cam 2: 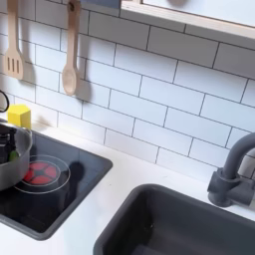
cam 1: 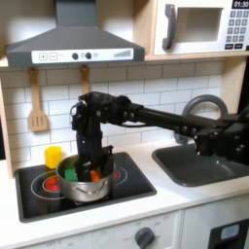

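In the first exterior view we see the gripper reaching down into the pot on the black stove, among green and orange pieces lying inside it; its fingers look wide open inside the pot, though the picture is too blurred for us to be sure. A yellow block stands just beside the pot to the first exterior view's left, against the tiled wall where a spatula hangs, and the sink lies well apart on the first exterior view's right.
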### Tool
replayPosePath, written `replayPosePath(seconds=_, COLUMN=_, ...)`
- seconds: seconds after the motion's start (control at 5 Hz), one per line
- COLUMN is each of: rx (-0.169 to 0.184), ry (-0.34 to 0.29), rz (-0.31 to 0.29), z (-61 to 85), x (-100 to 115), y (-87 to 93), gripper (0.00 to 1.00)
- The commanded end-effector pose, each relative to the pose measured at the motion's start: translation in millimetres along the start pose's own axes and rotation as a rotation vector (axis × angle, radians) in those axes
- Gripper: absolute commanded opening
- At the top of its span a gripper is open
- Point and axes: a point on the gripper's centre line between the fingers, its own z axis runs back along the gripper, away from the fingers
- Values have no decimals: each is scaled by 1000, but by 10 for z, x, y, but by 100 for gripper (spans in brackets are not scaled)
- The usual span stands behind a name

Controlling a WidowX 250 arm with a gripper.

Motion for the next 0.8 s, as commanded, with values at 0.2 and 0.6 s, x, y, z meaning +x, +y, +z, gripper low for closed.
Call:
replayPosePath(seconds=0.2, rx=-25, ry=16, rz=-48, z=23, x=-101, y=-129, gripper=100)
replayPosePath(seconds=0.6, rx=-31, ry=3, rz=-59, z=60, x=-129, y=-222, gripper=100)
